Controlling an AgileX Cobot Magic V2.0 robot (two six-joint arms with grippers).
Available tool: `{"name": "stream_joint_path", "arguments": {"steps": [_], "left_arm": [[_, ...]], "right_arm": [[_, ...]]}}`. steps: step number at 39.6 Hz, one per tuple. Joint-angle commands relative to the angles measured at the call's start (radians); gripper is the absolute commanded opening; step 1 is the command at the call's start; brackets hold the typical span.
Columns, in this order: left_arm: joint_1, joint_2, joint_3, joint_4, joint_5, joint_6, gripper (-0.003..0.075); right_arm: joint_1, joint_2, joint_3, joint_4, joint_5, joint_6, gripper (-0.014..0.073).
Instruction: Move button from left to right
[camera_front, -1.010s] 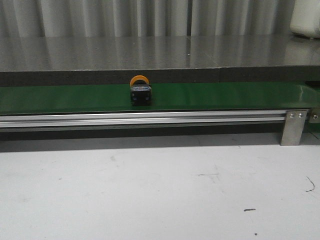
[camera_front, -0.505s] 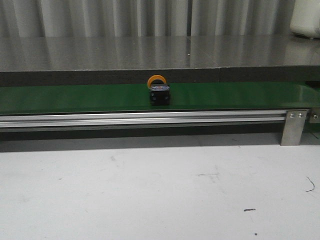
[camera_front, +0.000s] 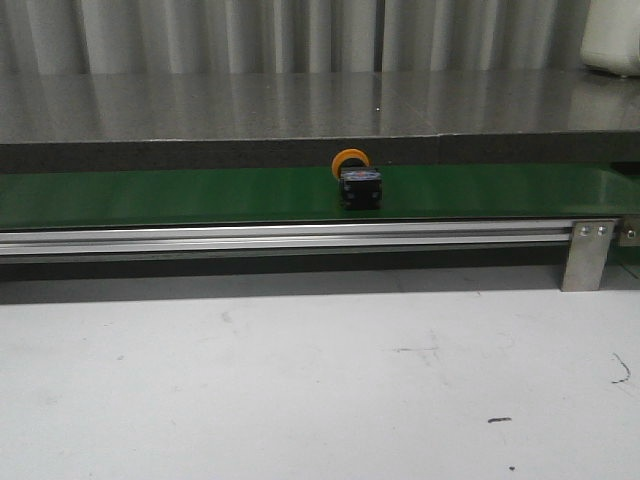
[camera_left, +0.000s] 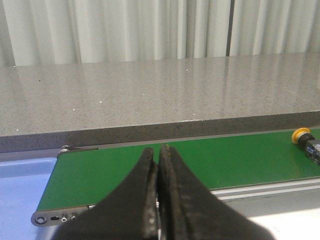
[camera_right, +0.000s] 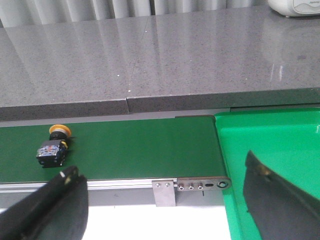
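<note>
The button (camera_front: 358, 183), a black block with a round yellow-orange head, lies on the green conveyor belt (camera_front: 150, 195) a little right of the belt's middle. In the left wrist view the button (camera_left: 306, 142) is at the far edge, well away from my left gripper (camera_left: 156, 149), whose fingers are pressed together with nothing between them. My right gripper (camera_right: 160, 167) stands wide open near the belt's end. The button (camera_right: 55, 147) lies on the belt just beyond one of its fingertips (camera_right: 67, 175), untouched. Neither gripper shows in the front view.
A green bin (camera_right: 280, 145) sits past the belt's right end. A blue tray (camera_left: 20, 190) lies at the belt's left end. An aluminium rail with a bracket (camera_front: 587, 255) fronts the belt. A grey stone counter (camera_front: 300, 105) runs behind, with a white object (camera_front: 612, 35) at its far right.
The button has travelled to the right along the belt, from left of centre to right of centre. Nothing else in the front view has moved.
</note>
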Motion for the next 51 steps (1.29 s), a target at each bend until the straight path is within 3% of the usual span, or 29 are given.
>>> {"name": "stream_joint_path", "arguments": {"steps": [1,27,36,51], "left_arm": [[-0.007,0.009,-0.023,-0.015,-0.083,-0.009,-0.0021],[-0.007,0.009,-0.023,-0.015,-0.083,-0.009,-0.0021],[-0.007,0.009,-0.023,-0.015,-0.083,-0.009,-0.0021],[-0.007,0.009,-0.023,-0.015,-0.083,-0.009,-0.0021]], "right_arm": [[0.004,0.013,-0.037,-0.005,-0.084,-0.005,0.0645],[0.004,0.037,-0.04,-0.005,-0.073,-0.005,0.0645],[0.004,0.287,-0.144,-0.005,-0.046,-0.005,0.0645],[0.005,0.806,-0.48,-0.005,0.082,-0.005,0.0645]]}}
